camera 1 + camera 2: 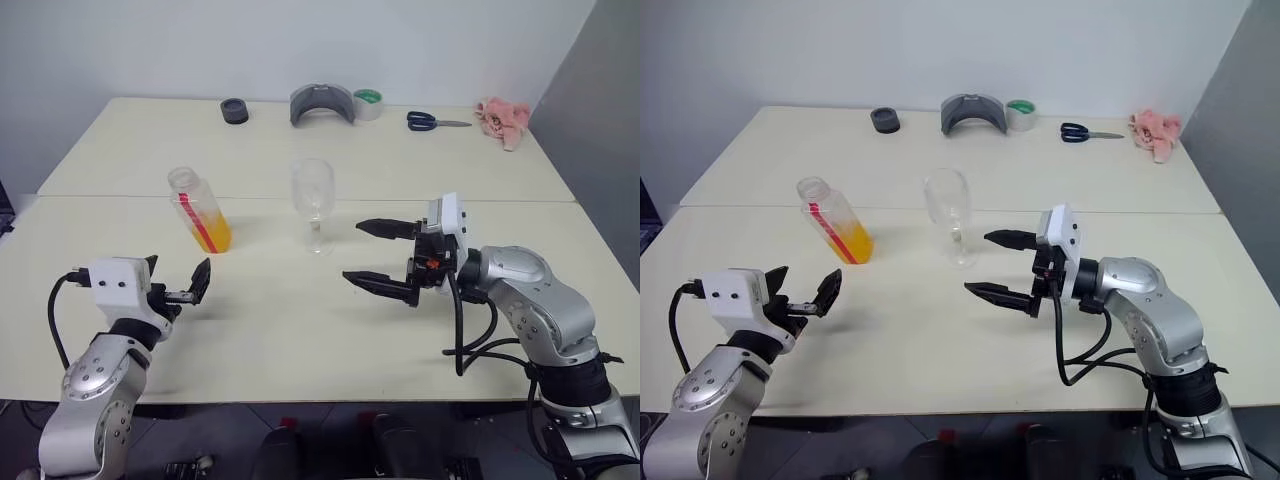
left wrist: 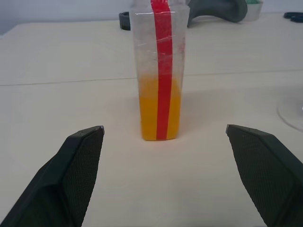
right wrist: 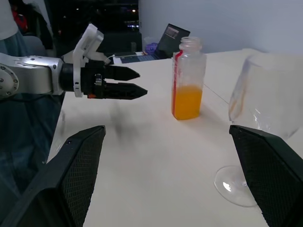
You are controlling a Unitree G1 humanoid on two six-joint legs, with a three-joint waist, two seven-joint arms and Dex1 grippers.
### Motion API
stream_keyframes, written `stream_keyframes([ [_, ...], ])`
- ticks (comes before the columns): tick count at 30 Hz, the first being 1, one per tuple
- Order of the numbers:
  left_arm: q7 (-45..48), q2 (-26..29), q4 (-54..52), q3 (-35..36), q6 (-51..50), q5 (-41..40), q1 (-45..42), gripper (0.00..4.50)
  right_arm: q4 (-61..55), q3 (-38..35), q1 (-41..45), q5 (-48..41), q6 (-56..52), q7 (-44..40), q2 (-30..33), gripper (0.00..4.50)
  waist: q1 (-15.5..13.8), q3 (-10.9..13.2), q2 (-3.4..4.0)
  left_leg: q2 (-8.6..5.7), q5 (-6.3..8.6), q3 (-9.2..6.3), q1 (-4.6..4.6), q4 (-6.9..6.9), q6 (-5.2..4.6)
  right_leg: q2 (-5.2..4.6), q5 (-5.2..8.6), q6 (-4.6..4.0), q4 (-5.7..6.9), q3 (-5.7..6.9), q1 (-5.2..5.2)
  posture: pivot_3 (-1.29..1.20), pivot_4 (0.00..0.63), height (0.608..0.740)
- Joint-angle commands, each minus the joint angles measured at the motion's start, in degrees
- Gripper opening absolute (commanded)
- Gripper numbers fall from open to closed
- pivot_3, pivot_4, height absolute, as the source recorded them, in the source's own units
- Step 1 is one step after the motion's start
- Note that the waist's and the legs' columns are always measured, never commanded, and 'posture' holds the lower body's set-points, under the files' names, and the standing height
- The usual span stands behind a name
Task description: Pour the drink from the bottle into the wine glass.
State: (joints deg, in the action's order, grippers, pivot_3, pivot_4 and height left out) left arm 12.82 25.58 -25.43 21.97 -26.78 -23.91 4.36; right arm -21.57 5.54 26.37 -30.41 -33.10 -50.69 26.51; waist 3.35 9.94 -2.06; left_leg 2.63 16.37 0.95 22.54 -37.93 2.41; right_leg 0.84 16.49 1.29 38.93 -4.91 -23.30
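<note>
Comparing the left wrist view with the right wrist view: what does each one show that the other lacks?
Left wrist only: grey holder and black ring at the table's far edge. Right wrist only: the open left gripper from the side, the bottle's uncapped mouth, the wine glass bowl. Shared: the bottle, its orange drink, the glass's foot.

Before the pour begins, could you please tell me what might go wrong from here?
The bottle stands uncapped with the drink inside, so a nudge from the open left gripper on approach could tip and spill it. The wine glass is empty and tall on a thin stem, close to the open right gripper; a sideways bump might topple it.
</note>
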Motion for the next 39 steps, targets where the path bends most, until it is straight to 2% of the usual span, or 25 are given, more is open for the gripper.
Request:
stream_keyframes([
  [1, 1.59, 1.39, 1.68, -0.30, 2.69, 1.93, -1.85, 4.50, -3.58, -1.31, -0.19, -1.66, -1.10, 2.30, -0.05, 4.47, -0.11, 0.00, 0.00, 0.00, 0.00, -0.02, 0.02, 0.00, 0.00, -0.01, 0.00, 0.00, 0.00, 0.02, -0.01, 0.00, 0.150, 0.740],
  [17, 5.68, 2.00, 18.06, -2.88, 8.46, 5.35, -15.37, 4.50, -4.53, -1.57, -1.21, -2.85, -1.04, 4.78, 0.67, 4.47, -0.66, 0.00, 0.00, -0.01, -0.01, -0.51, 0.32, -0.11, 0.02, -0.13, -0.01, -0.03, 0.01, 0.83, -0.06, 0.00, 0.150, 0.740],
  [39, 9.69, 0.81, 49.19, -7.41, 25.37, 10.90, -35.53, 4.50, -5.48, -2.75, 0.16, -3.78, -4.03, 9.79, 0.37, 4.47, -1.60, -0.01, -0.01, -0.08, -0.02, -0.62, 0.37, -0.20, 0.02, -0.17, -0.03, -0.05, 0.08, 0.99, -0.04, 0.00, 0.150, 0.740],
])
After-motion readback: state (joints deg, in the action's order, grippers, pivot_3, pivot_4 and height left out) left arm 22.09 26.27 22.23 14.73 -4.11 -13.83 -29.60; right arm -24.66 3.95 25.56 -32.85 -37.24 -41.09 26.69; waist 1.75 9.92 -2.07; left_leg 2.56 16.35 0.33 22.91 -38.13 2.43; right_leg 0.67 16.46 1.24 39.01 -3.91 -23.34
